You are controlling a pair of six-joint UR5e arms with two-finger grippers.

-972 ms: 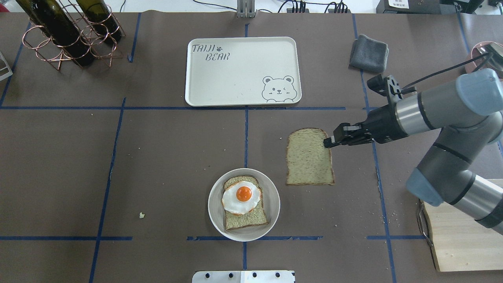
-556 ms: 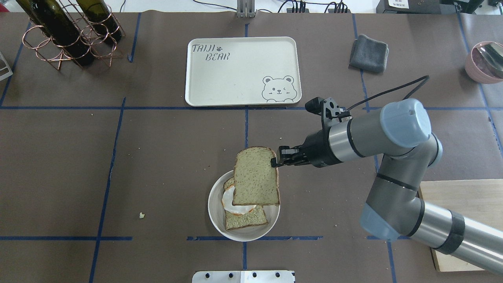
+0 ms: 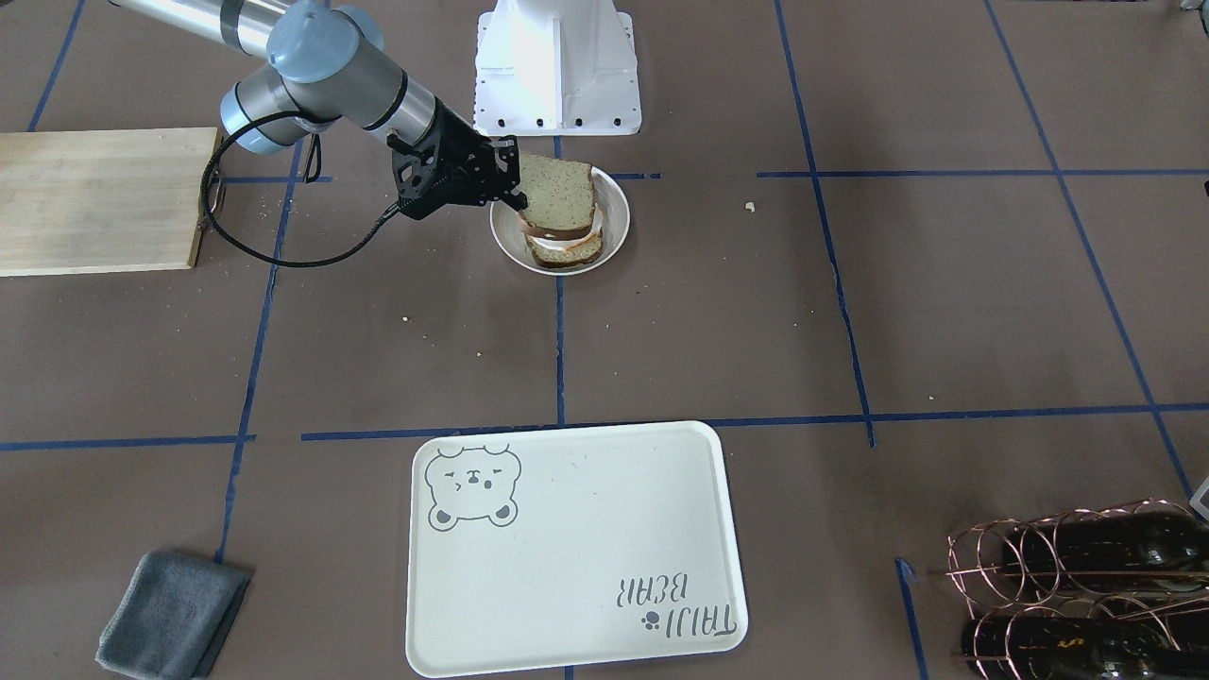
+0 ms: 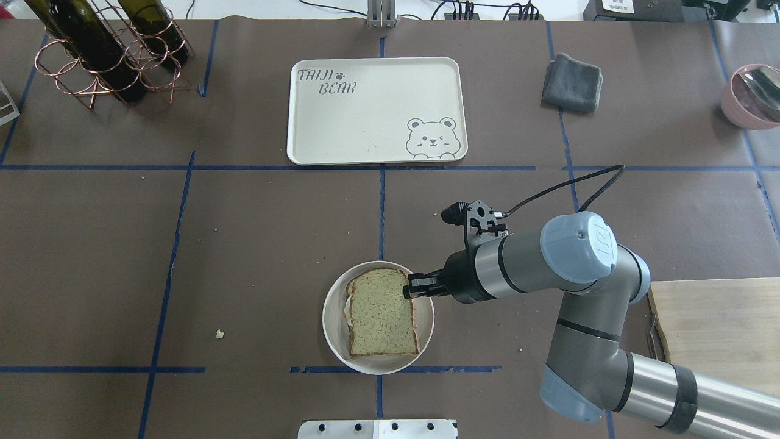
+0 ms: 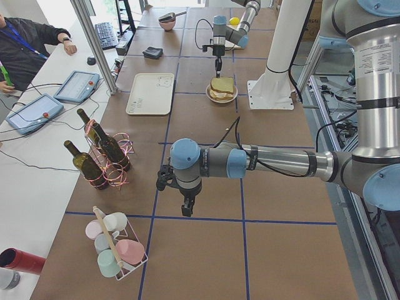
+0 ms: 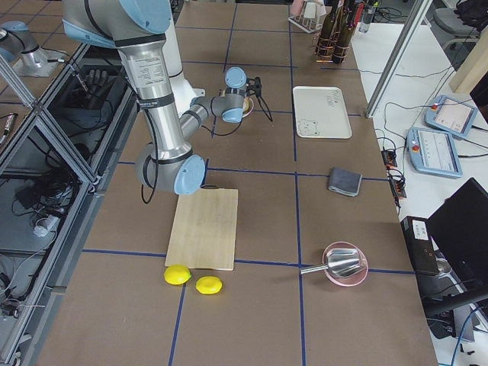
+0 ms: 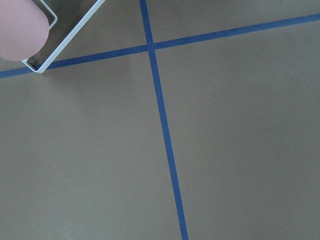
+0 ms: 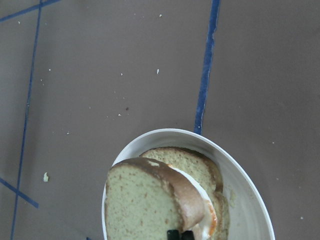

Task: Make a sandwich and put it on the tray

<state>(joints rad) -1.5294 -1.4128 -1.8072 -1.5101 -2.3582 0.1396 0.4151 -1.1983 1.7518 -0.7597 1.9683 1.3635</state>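
The sandwich sits in a round white bowl. Its top bread slice lies over the white fried egg and the bottom slice. My right gripper is shut on the top slice's right edge, near its far corner. In the right wrist view its fingertips pinch the crust. The cream tray with the bear drawing lies bare at the far middle, apart from the bowl. My left gripper shows only in the exterior left view, low over bare table; I cannot tell if it is open.
A copper wine rack with dark bottles stands far left. A grey cloth and a pink bowl are far right. A wooden cutting board lies near right. A rack of cups stands near my left arm.
My right gripper lifted the bread slice off the table on the right, carried it left over the bowl and lowered it onto the egg, which is now covered.
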